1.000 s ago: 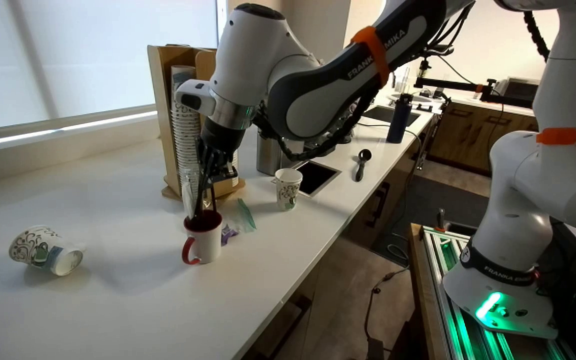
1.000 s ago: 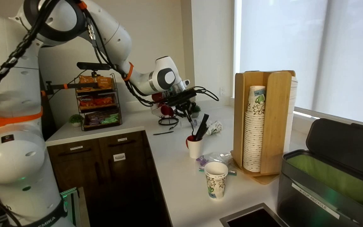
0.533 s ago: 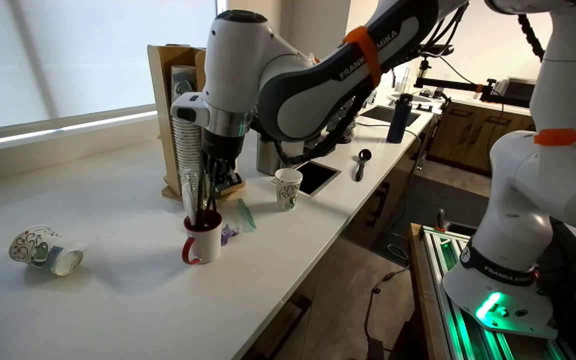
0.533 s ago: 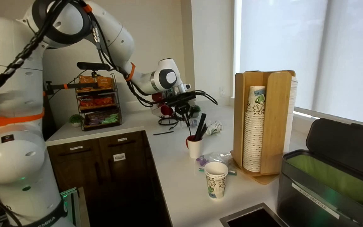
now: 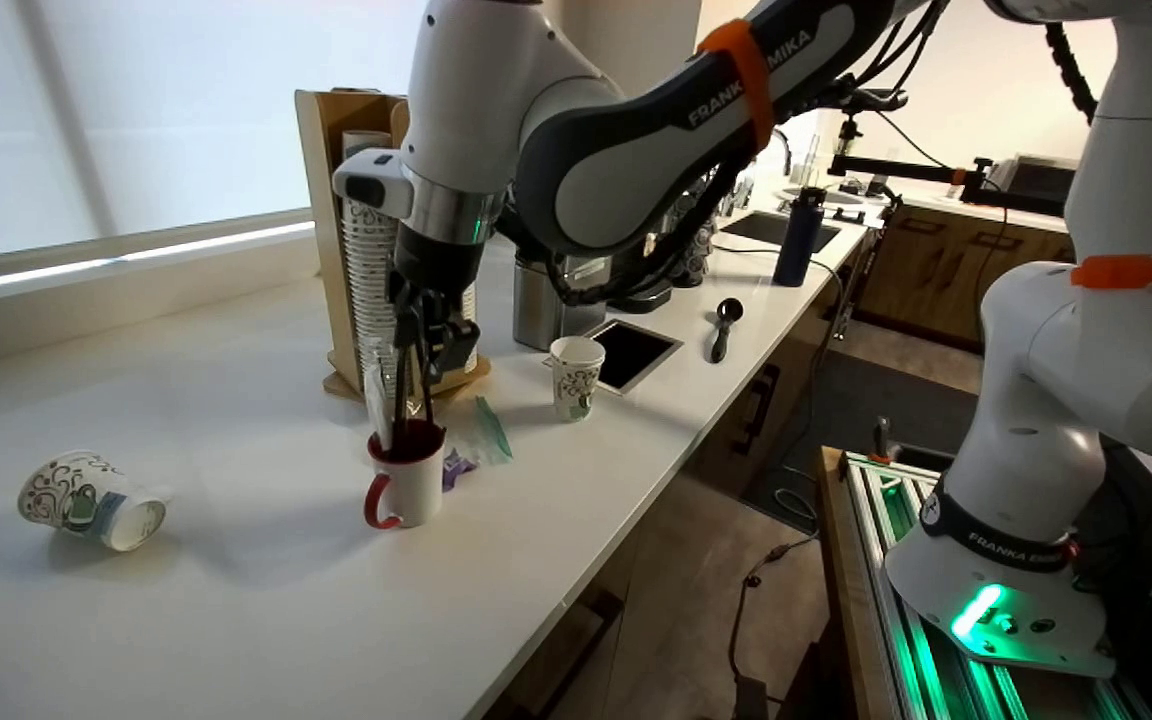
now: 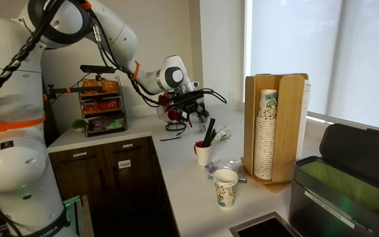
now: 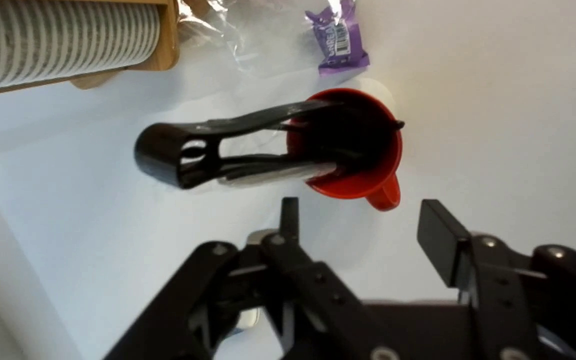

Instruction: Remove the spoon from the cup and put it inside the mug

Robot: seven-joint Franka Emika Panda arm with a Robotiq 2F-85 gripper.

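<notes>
The red-and-white mug [image 5: 419, 495], [image 6: 203, 156] stands upright on the counter. Black tongs [image 7: 253, 122] and other dark handles [image 6: 213, 136] stick out of it. A small dark tip [image 7: 400, 124] crosses its red rim; I cannot tell whether this is the spoon, which I cannot single out among the handles. Above the mug, my gripper [image 7: 359, 216] is open, with nothing between its fingers. One patterned paper cup [image 5: 78, 500] lies on its side and another paper cup [image 6: 225, 192] stands upright; which is the task's cup I cannot tell.
A wooden rack [image 6: 296, 131] of stacked paper cups stands close behind the mug. Beside the mug are a purple wrapped sweet [image 7: 339, 42] and a clear bag [image 5: 492, 430]. Further along lie a dark scoop [image 5: 723, 335] and a bin [image 6: 321, 197]. The counter edge [image 5: 626, 500] runs nearby.
My gripper has opened. The thin dark thing that reached from it into the mug no longer hangs from its fingers. The mug has stayed put.
</notes>
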